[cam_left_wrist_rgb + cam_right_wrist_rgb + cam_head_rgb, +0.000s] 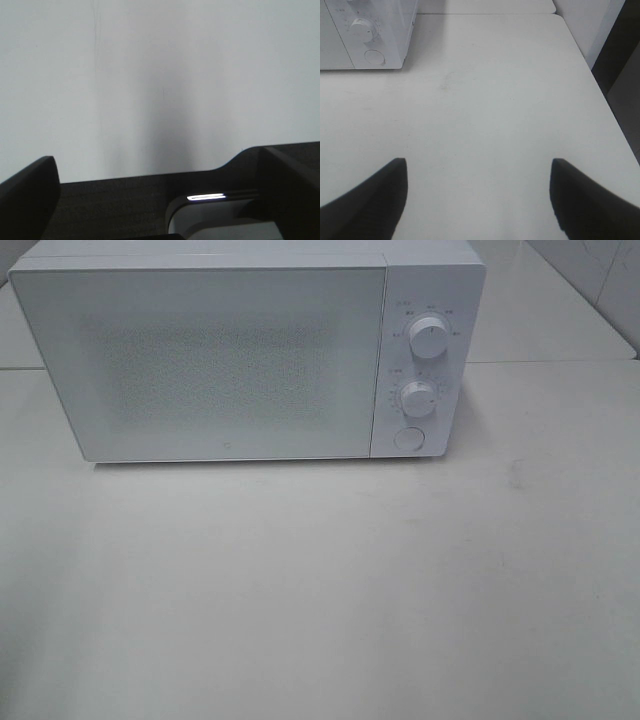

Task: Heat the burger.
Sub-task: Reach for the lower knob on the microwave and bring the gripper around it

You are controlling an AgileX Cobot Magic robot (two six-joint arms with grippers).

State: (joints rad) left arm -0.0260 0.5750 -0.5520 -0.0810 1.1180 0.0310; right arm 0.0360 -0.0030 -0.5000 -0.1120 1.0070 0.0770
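Note:
The burger is out of view in every frame. A white microwave (210, 360) stands at the back of the table with its door closed; its interior is hidden. Its control panel has two knobs, an upper one (428, 340) and a lower one (417, 398), with a round button (408, 438) below them. The exterior view shows neither gripper. My right gripper (477, 200) is open and empty above the bare table, to the right of the microwave (370, 30). My left gripper (160, 200) is open and empty, facing a plain white surface.
The white table (320, 590) stretches in front of the microwave. In the right wrist view its right edge (600, 85) drops off to a dark floor. A tiled wall shows at the far right (600, 280).

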